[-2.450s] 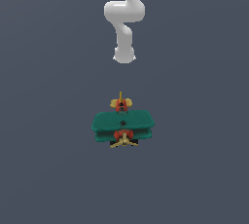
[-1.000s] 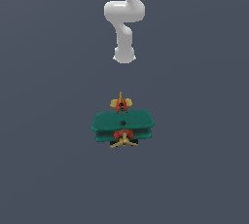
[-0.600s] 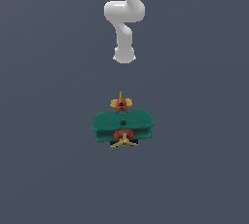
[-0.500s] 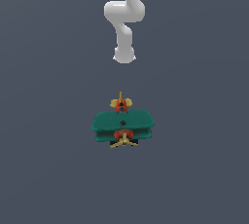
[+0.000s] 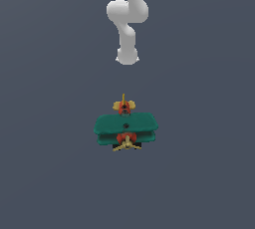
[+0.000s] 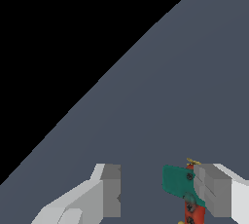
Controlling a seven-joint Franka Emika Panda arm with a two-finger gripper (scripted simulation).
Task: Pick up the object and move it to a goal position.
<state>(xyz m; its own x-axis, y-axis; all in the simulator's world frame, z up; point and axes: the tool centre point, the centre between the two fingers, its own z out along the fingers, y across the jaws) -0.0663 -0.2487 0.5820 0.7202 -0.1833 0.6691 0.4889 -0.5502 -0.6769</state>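
Biplane (image 5: 126, 127) (2 green wings, red body) sits on the grey surface (image 5: 45, 123); claw (image 6: 158, 194) spread wide, holding nothing

The toy biplane (image 5: 126, 128) has dark green wings, a red body, and a yellow propeller and tail. The arm (image 5: 126, 16) is plain white; the end effector (image 6: 158, 194) is white with grey fingers (image 6: 111, 191). The tabletop (image 5: 199, 123) is uniform slate grey.
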